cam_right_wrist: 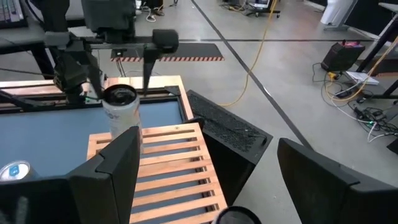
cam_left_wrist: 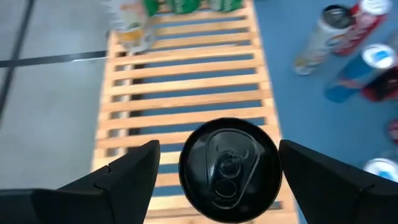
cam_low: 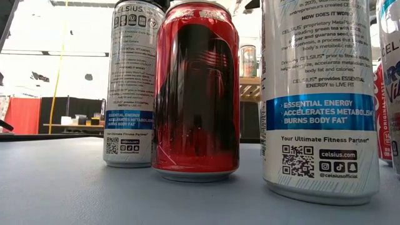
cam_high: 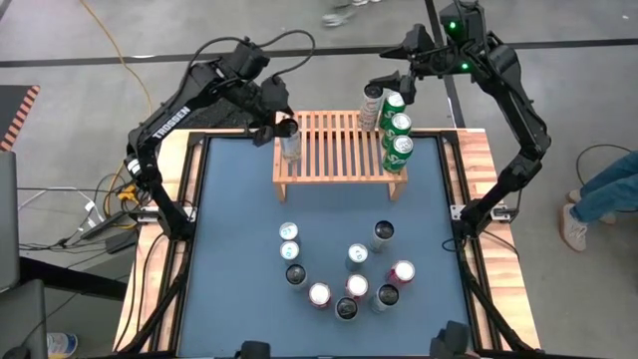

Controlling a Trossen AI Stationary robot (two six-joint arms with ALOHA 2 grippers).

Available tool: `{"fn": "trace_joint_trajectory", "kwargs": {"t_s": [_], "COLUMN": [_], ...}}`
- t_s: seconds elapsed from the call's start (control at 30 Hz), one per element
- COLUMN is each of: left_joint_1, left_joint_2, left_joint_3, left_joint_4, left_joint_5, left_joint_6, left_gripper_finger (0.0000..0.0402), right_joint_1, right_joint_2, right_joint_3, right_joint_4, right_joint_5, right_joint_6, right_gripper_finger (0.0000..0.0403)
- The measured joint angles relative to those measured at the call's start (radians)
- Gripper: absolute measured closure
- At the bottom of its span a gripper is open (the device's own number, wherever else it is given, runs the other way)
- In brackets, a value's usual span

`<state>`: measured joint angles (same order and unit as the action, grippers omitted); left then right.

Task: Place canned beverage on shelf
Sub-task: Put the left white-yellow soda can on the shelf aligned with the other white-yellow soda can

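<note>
The shelf (cam_high: 339, 150), a low light-wood slatted rack, stands at the table's far middle. A silver can with a dark top (cam_high: 290, 148) stands upright on the shelf's left end. In the left wrist view this can (cam_left_wrist: 229, 169) sits between the fingers of my left gripper (cam_left_wrist: 219, 146), which is open with a gap on each side. That left gripper (cam_high: 286, 127) hovers just above the can. Several green cans (cam_high: 400, 140) and a silver one (cam_high: 372, 105) stand on the shelf's right end. My right gripper (cam_high: 392, 82) is open and empty above them.
Several loose cans (cam_high: 344, 269) stand in a cluster on the blue table mat toward the near side, seen close up in the low view as a red can (cam_low: 197, 94) between white ones. The shelf's middle slats (cam_left_wrist: 186, 81) are bare. A person's leg (cam_high: 608, 189) shows at right.
</note>
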<state>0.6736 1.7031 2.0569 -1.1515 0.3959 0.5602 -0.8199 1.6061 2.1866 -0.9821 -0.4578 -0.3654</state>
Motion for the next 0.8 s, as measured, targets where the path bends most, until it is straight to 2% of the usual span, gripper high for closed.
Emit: {"fn": "trace_joint_trajectory", "kwargs": {"t_s": [0.2,0.47,0.63,0.73,0.8], "left_joint_1": [-0.026,-0.047,-0.066,-0.074,-0.083], "left_joint_2": [0.000,-0.001,-0.021,-0.037,-0.064], "left_joint_3": [0.059,0.164,0.248,0.301,0.290], "left_joint_4": [-0.001,-0.013,-0.045,-0.059,-0.050], "left_joint_5": [-0.106,-0.142,-0.183,-0.209,-0.234], "left_joint_6": [0.007,-0.024,-0.030,-0.069,-0.093], "left_gripper_finger": [0.0081,0.0080,0.0080,0.0081,0.0081], "right_joint_1": [0.067,0.194,0.286,0.318,0.332], "right_joint_2": [0.071,0.180,0.247,0.273,0.287], "right_joint_3": [-0.001,-0.001,-0.001,-0.002,-0.002], "right_joint_4": [0.050,0.199,0.284,0.335,0.378], "right_joint_5": [0.010,0.024,0.092,0.091,0.086], "right_joint_6": [-0.009,-0.038,-0.089,-0.093,-0.071], "right_gripper_finger": [0.0084,0.0084,0.0084,0.0084,0.0084]}}
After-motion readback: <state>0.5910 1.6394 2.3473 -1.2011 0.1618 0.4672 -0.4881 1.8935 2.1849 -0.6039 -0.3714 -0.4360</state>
